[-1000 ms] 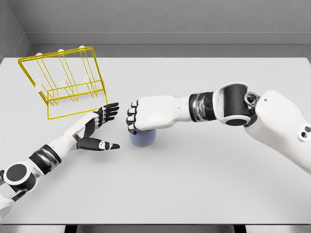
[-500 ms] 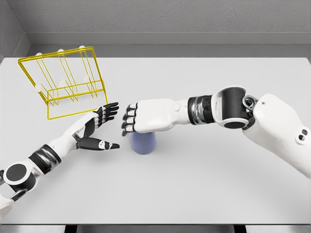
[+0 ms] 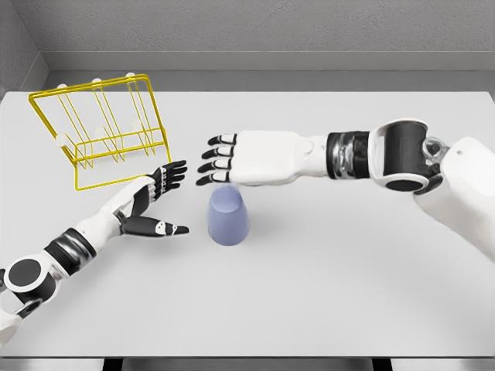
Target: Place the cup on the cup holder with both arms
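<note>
White right robot hand (image 3: 251, 158) hovers flat, fingers extended, above cup (image 3: 228, 216).

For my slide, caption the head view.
Right hand open above upside-down blue cup; left hand open beside it.

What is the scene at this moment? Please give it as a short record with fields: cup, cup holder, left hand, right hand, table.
cup: blue-purple cup, standing on the table, wider end down, held by no hand
cup holder: yellow wire cup holder, at the far left of the table, no cup on it
left hand: left hand open, fingers spread, left of the cup, not touching it
right hand: right hand open, fingers extended, above and just behind the cup
table: white table
</note>
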`<control>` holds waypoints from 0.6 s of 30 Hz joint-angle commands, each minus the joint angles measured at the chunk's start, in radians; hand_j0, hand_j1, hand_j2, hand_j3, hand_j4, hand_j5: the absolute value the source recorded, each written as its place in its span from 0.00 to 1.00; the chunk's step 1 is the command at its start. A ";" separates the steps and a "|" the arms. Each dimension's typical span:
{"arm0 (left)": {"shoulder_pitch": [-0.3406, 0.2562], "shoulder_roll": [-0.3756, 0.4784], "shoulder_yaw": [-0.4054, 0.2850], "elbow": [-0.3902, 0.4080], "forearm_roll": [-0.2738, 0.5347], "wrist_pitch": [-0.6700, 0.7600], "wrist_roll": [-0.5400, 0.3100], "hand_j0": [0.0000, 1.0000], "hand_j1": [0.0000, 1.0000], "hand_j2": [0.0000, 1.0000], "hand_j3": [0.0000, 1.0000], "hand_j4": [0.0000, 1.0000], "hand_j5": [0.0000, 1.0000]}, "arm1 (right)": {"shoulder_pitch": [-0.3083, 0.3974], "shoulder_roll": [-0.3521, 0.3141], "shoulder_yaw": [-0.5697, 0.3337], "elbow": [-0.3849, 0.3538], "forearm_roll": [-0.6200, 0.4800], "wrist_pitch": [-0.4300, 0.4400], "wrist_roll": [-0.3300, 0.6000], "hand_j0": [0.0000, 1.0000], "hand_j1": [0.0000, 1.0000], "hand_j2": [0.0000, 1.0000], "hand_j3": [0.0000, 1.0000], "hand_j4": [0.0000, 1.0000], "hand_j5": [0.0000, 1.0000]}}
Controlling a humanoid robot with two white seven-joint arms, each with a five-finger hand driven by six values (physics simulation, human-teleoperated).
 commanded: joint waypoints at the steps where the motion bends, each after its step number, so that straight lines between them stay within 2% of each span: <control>1: -0.002 0.000 -0.003 0.000 -0.001 0.001 -0.001 1.00 1.00 1.00 1.00 1.00 1.00 | 0.005 -0.018 -0.076 -0.015 -0.008 0.003 -0.004 0.99 0.99 0.99 0.99 0.99 0.99; 2: -0.002 -0.014 -0.004 0.000 -0.001 0.002 -0.001 1.00 1.00 1.00 1.00 1.00 1.00 | 0.026 -0.027 -0.130 -0.016 -0.024 0.003 -0.002 1.00 1.00 1.00 1.00 1.00 1.00; 5: -0.002 -0.034 -0.007 0.000 -0.002 0.004 -0.001 1.00 1.00 1.00 1.00 1.00 1.00 | 0.054 -0.108 -0.251 -0.012 -0.100 0.003 -0.002 1.00 1.00 1.00 1.00 1.00 1.00; 9: -0.014 -0.080 -0.023 0.000 -0.004 0.005 0.001 1.00 1.00 1.00 1.00 1.00 1.00 | 0.204 -0.153 -0.481 -0.009 -0.156 0.003 -0.002 1.00 1.00 1.00 1.00 1.00 1.00; 12: -0.035 -0.122 -0.038 0.000 -0.002 0.057 0.001 1.00 1.00 1.00 1.00 1.00 1.00 | 0.298 -0.222 -0.550 -0.009 -0.297 0.003 -0.002 1.00 1.00 1.00 1.00 1.00 1.00; 16: -0.043 -0.132 -0.050 0.000 -0.004 0.059 0.001 1.00 1.00 1.00 1.00 1.00 1.00 | 0.460 -0.188 -0.725 -0.009 -0.322 0.003 -0.005 1.00 1.00 1.00 1.00 1.00 1.00; 18: -0.044 -0.132 -0.050 0.000 -0.004 0.076 0.001 1.00 1.00 1.00 1.00 1.00 1.00 | 0.485 -0.167 -0.745 0.010 -0.327 0.003 -0.007 1.00 1.00 1.00 1.00 1.00 1.00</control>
